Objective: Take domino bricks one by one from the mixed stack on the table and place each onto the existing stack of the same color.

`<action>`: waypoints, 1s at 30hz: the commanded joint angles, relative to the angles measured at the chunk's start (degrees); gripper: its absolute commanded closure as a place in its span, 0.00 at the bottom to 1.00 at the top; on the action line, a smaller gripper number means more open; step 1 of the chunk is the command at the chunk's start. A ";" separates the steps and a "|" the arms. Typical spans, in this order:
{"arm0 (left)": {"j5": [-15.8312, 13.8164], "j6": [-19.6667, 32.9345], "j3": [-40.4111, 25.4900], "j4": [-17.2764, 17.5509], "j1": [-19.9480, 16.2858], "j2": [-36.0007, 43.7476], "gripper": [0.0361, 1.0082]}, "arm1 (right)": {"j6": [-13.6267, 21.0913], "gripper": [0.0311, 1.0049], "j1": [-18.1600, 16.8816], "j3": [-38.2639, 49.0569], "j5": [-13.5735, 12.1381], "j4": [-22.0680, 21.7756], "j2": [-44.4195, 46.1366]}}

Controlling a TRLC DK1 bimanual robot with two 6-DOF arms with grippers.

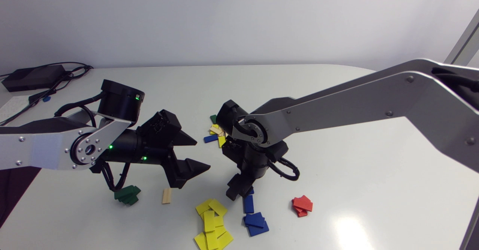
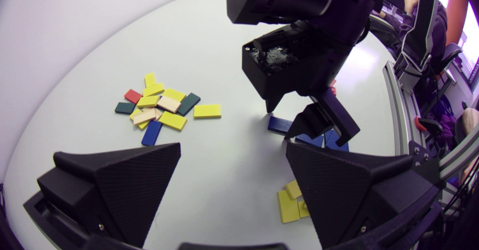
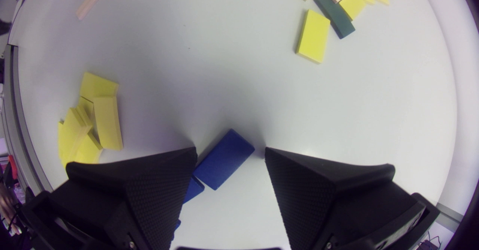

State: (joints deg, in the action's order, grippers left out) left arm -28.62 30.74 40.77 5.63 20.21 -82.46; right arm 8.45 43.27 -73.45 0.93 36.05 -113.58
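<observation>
Blue brick (image 3: 223, 159) under right gripper (image 3: 230, 151) (spread)

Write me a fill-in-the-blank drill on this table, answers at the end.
The brick lying under the open right gripper is ____.
The left gripper is open and holds ____.
From the head view, the stack right of the blue stack is ____.
Answers: blue; nothing; red.

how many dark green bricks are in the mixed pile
2. One flat dark green domino brick at the mixed pile's edge by the red brick; the other beside the lone yellow brick. More may be hidden.
</observation>
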 commanded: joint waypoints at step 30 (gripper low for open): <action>-0.03 -1.12 0.80 0.35 0.71 -0.78 0.00 | -1.77 0.90 4.20 10.26 0.48 1.21 15.05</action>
State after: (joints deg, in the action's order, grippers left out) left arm -28.62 30.72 40.95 5.74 20.71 -82.52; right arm 7.01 45.80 -66.74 1.67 36.03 -99.68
